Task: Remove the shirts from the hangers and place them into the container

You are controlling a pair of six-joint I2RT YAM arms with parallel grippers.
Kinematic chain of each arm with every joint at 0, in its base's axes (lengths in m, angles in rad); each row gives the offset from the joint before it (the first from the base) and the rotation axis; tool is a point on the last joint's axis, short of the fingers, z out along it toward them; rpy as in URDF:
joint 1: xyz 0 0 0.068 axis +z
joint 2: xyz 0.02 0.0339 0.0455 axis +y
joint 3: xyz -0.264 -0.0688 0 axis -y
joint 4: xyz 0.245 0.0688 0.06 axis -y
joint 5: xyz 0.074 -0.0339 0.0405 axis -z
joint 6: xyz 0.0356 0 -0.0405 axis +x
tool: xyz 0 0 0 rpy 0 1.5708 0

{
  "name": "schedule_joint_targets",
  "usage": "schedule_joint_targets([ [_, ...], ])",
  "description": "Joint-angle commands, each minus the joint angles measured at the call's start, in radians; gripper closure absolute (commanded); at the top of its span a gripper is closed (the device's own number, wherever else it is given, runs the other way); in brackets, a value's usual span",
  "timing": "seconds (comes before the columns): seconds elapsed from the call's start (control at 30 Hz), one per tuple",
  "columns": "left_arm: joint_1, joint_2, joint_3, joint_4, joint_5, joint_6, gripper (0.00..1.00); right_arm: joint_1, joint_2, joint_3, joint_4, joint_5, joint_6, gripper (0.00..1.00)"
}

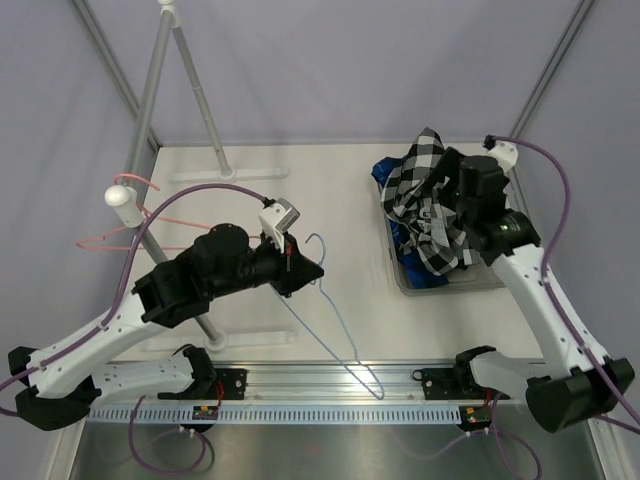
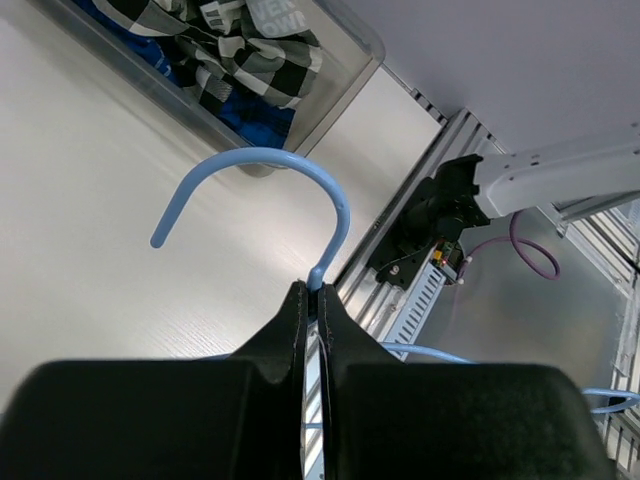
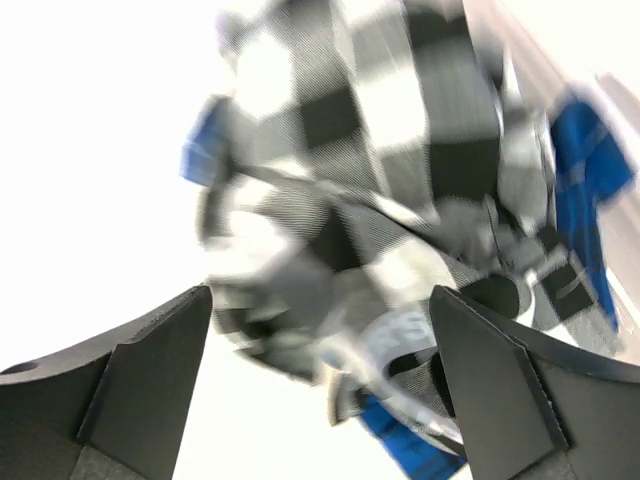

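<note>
My left gripper [image 2: 318, 292] is shut on the neck of the light blue hanger [image 2: 285, 160], which is bare; its wire frame trails toward the near rail [image 1: 340, 330]. The pink hanger [image 1: 150, 215] hangs bare on the rack arm at the left. The black, white and grey checked shirt [image 1: 425, 205] lies heaped in the see-through container [image 1: 400, 278], over the blue plaid shirt [image 1: 385, 172]. My right gripper [image 3: 320, 350] hovers open just above the checked shirt [image 3: 400, 150], which looks blurred. Blue cloth [image 3: 580, 170] shows beside it.
A white rack with sloping poles [image 1: 190, 80] and a ball-ended arm [image 1: 121, 195] stands at the left rear. The metal rail [image 1: 320, 380] carrying both arm bases runs along the near edge. Purple cables loop off both arms.
</note>
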Motion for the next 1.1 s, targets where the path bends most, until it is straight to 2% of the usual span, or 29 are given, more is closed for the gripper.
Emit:
schedule_joint_targets([
  [0.0,-0.004,0.039,0.012,0.05,-0.074,-0.002,1.0,0.026,-0.144,0.159,-0.14,-0.037,-0.068,0.01],
  [0.07,-0.004,0.082,0.033,0.05,-0.103,-0.007,1.0,0.029,-0.178,0.191,-0.204,-0.105,-0.111,0.01],
  [0.1,-0.004,0.099,0.047,0.045,-0.121,-0.008,1.0,0.029,-0.206,0.208,-0.219,-0.234,-0.138,0.01],
  [0.17,-0.004,0.161,0.094,0.031,-0.132,-0.005,1.0,0.031,-0.229,0.215,-0.287,-0.373,-0.18,0.0],
  [0.2,-0.004,0.185,0.113,0.024,-0.144,-0.002,1.0,0.031,-0.259,0.192,-0.301,-0.545,-0.192,0.0],
  [0.23,-0.004,0.206,0.133,0.009,-0.149,0.004,1.0,0.032,-0.289,0.166,-0.308,-0.627,-0.197,0.0],
  [0.27,-0.004,0.243,0.171,0.004,-0.157,0.009,1.0,0.035,-0.319,0.129,-0.289,-0.789,-0.197,0.01],
  [0.33,-0.004,0.272,0.2,-0.002,-0.172,0.015,1.0,0.037,-0.442,0.023,-0.272,-0.913,-0.204,0.04],
  [0.4,-0.004,0.316,0.237,-0.005,-0.175,0.016,1.0,0.038,-0.552,-0.035,-0.274,-1.008,-0.209,0.12],
  [0.57,-0.007,0.378,0.3,-0.022,-0.167,-0.001,1.0,0.038,-0.62,-0.035,-0.439,-1.098,-0.266,0.23],
  [0.7,-0.008,0.393,0.332,-0.035,-0.186,-0.002,1.0,0.038,-0.686,-0.035,-0.489,-1.116,-0.266,0.33],
  [1.07,-0.01,0.423,0.384,-0.047,-0.18,-0.002,1.0,0.038,-0.723,-0.104,-0.548,-1.102,-0.272,0.33],
])
